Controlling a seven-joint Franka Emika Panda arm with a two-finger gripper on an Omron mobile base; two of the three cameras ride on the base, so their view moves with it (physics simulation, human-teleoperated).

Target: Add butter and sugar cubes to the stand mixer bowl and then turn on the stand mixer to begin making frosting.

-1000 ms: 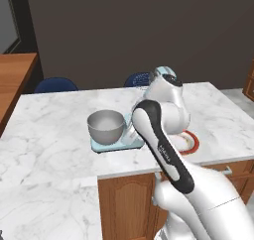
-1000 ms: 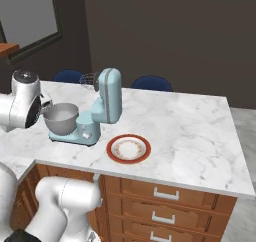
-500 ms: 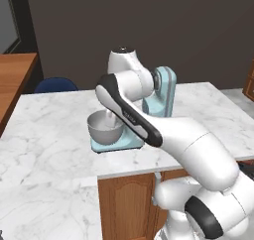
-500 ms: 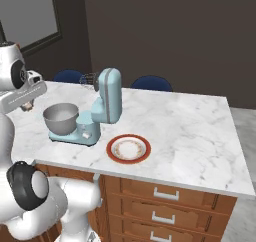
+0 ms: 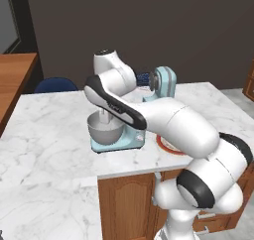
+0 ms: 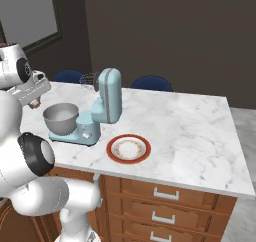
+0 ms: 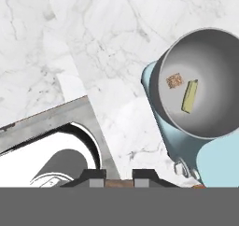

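Gripper (image 7: 118,179) fingertips are seen pinching something thin and brown, not identifiable, above the marble tabletop (image 7: 93,43). Beside it, the grey bowl (image 7: 205,82) on the blue mixer (image 6: 102,108) holds the butter (image 7: 189,96) and one sugar cube (image 7: 174,81), lying just apart.

Even, diffuse light is seen across all three rendered views, with no blur and no edge distortion. The white marble countertop (image 6: 170,121) is brightly lit, while the dark grey back wall (image 5: 149,30) is left dim. A soft highlight is carried on the round grey metal bowl (image 7: 207,85), whose inner wall is shaded toward one side. Faint shadows are cast beneath the light blue stand mixer (image 6: 102,111).
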